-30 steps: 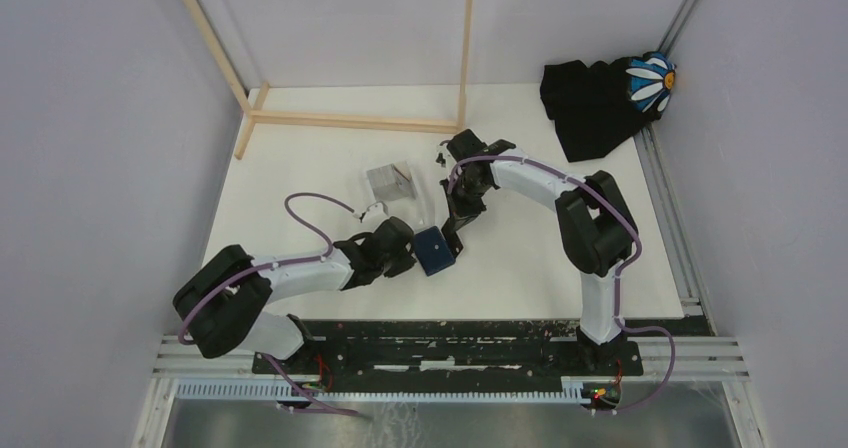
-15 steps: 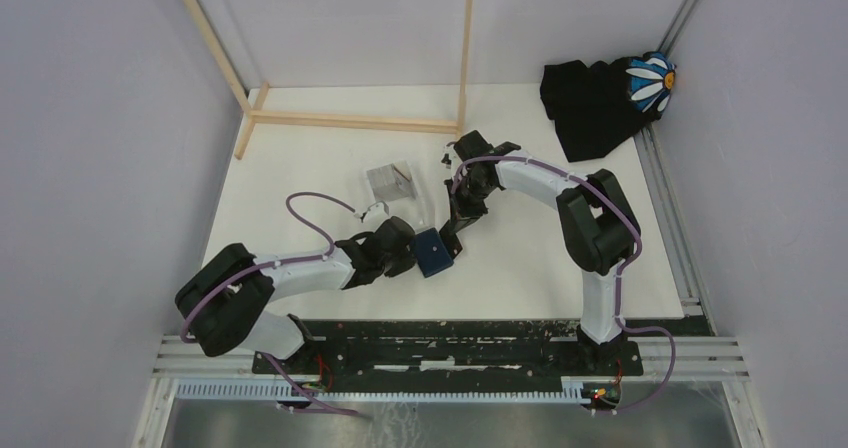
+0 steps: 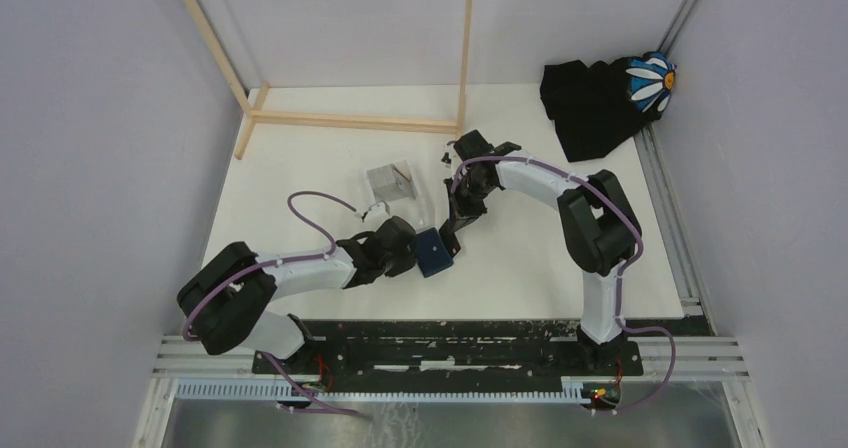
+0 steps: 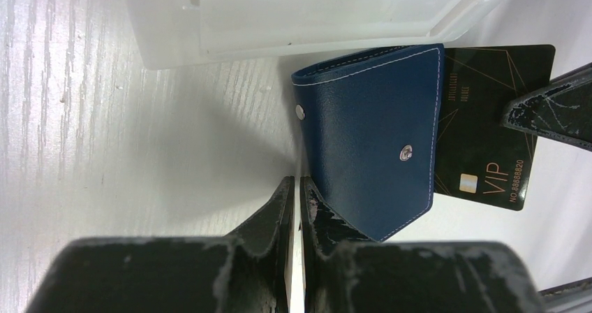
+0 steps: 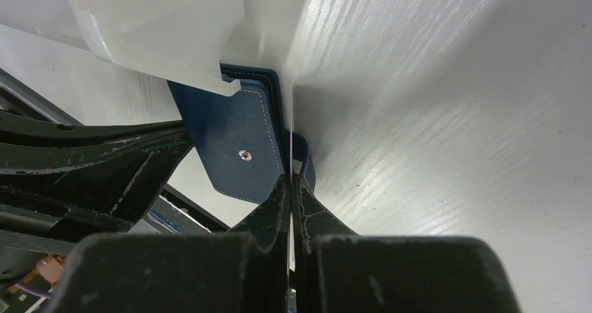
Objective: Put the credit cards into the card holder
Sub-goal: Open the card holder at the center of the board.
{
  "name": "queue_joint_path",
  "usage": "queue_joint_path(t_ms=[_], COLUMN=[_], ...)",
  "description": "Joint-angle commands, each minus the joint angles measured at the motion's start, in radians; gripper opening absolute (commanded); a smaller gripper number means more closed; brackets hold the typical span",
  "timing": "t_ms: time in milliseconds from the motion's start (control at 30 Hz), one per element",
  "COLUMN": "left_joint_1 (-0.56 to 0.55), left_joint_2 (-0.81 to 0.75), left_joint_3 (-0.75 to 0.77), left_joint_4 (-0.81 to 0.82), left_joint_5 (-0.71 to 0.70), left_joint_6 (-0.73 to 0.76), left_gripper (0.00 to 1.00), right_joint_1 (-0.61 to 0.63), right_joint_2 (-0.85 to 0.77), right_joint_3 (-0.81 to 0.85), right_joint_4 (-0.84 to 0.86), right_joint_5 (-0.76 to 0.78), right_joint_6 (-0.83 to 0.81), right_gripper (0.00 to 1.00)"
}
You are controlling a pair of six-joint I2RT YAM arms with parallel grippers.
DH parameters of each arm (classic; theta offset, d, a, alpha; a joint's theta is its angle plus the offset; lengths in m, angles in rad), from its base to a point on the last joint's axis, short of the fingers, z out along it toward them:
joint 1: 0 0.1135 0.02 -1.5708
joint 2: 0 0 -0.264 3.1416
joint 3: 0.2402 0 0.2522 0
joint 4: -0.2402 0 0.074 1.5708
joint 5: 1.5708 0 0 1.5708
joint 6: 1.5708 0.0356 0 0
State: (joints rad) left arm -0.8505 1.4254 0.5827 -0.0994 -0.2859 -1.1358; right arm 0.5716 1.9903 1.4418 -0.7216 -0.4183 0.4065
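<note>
The navy card holder (image 3: 436,252) (image 4: 370,131) hangs half open just above the table. My left gripper (image 3: 413,254) (image 4: 297,184) is shut on its near flap, seen edge-on between the fingers. A black credit card (image 4: 482,131) with gold "VIP" lettering sticks out of the holder's far side. My right gripper (image 3: 452,235) (image 5: 291,180) is shut on this card, which shows as a thin pale edge (image 5: 291,128) running into the card holder (image 5: 237,135). One right finger (image 4: 551,110) shows in the left wrist view. No other card is in view.
A clear plastic box (image 3: 390,180) (image 4: 314,12) (image 5: 160,26) stands just behind the card holder. A wooden frame (image 3: 350,120) crosses the back of the table. A black cloth (image 3: 590,103) with a daisy-patterned item (image 3: 652,80) lies at the back right.
The right wrist has shifted very slightly near the card holder. Both grips look the same and the card holder has barely moved.
</note>
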Motion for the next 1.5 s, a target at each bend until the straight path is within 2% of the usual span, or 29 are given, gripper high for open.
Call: queue_joint_path(t_ms=[0,767,1467], left_joint_1=[-0.004,-0.003,-0.014], left_joint_2=[0.004,0.011,-0.008], left_joint_3=[0.040,0.054,0.010], left_joint_4=[0.007,-0.011,-0.004], left_joint_5=[-0.016,-0.010,0.000], left_joint_6=[0.052,0.060,0.048], left_gripper=[0.13,0.12,0.09], right_joint_1=[-0.003,-0.003,-0.004], right_joint_2=[-0.068,-0.091,-0.128], right_joint_3=[-0.004,-0.094,-0.180], right_joint_4=[0.021,0.085,0.224], right_joint_5=[-0.010,-0.045,-0.122], right_joint_6=[0.015,0.053,0.173], right_gripper=[0.01,0.01,0.01])
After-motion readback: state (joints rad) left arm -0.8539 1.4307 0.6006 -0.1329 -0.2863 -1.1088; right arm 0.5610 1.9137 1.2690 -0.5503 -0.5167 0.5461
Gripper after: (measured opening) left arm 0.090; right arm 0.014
